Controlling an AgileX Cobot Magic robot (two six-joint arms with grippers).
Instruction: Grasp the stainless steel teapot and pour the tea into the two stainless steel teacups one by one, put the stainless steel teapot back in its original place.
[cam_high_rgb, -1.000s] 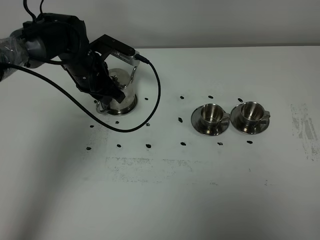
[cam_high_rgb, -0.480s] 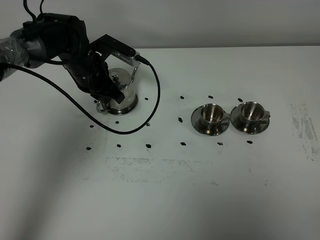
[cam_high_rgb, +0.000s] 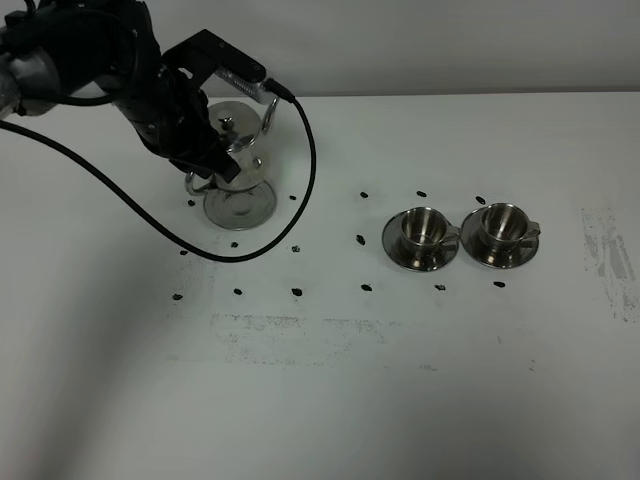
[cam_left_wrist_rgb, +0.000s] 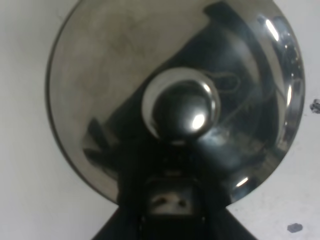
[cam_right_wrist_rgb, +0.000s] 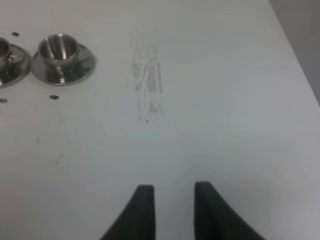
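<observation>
The stainless steel teapot (cam_high_rgb: 243, 150) hangs in the air above its round steel base (cam_high_rgb: 238, 206), which lies bare on the table ringed by black marks. My left gripper (cam_high_rgb: 213, 168) is shut on the teapot's loop handle. In the left wrist view the domed lid (cam_left_wrist_rgb: 115, 75) and its knob (cam_left_wrist_rgb: 180, 107) fill the frame. The two teacups (cam_high_rgb: 424, 228) (cam_high_rgb: 502, 224) stand on saucers to the right. The right wrist view shows one cup (cam_right_wrist_rgb: 59, 48) and part of the other; my right gripper (cam_right_wrist_rgb: 174, 200) is mostly shut over bare table. No tea shows.
A black cable (cam_high_rgb: 300, 200) loops from the left arm down to the table beside the base. Small black marks (cam_high_rgb: 365, 240) dot the table around the base and the cups. A scuffed patch (cam_right_wrist_rgb: 147, 82) lies right of the cups.
The left gripper has lifted the teapot up and off its base, which now shows bare on the table. The cups have not moved.
</observation>
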